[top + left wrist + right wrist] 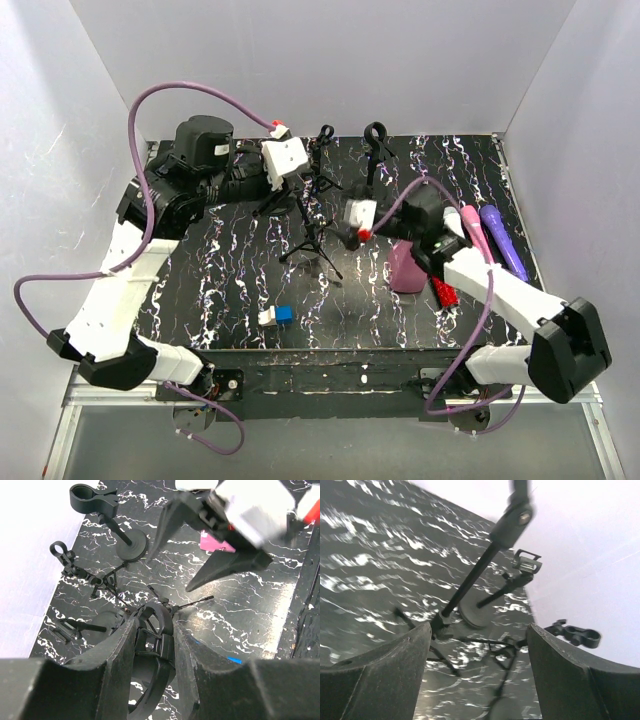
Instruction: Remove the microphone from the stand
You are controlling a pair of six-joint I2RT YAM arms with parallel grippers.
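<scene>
Left gripper (155,625) clamped on stand (312,234), right gripper (479,628) spread wide. Pink microphone (476,236) on bench at 3 o'clock: probably light, rigid, slick. Grab mid-barrel.

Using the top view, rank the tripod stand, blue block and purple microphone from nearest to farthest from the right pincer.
1. tripod stand, just left of the right pincer.
2. blue block, toward the near table edge.
3. purple microphone, far right.
</scene>
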